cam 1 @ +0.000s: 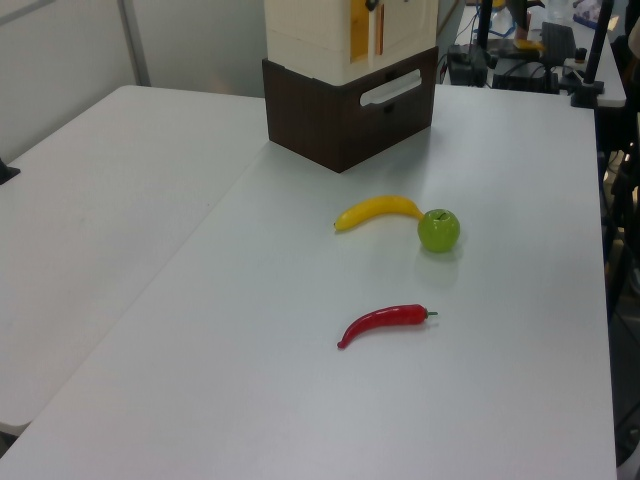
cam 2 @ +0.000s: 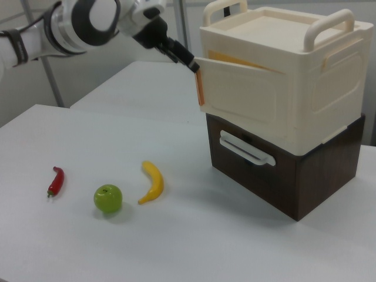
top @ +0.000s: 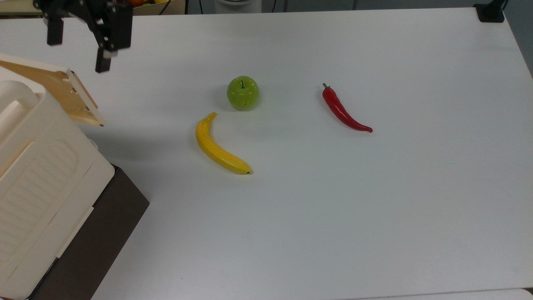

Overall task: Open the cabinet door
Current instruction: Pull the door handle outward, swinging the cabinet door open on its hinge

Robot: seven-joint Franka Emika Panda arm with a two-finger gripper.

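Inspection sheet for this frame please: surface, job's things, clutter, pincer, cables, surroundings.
Surface: white table, bare apart from the items below.
Job's things: cabinet door ajar, swung partway out from the cream cabinet, which sits on a brown drawer box.
Clutter: banana, green apple, red chili, all apart from each other.
Pincer: pincer open, off the door, holding nothing.
Cables: black cable at the top view's upper edge.
Surroundings: second table alongside.
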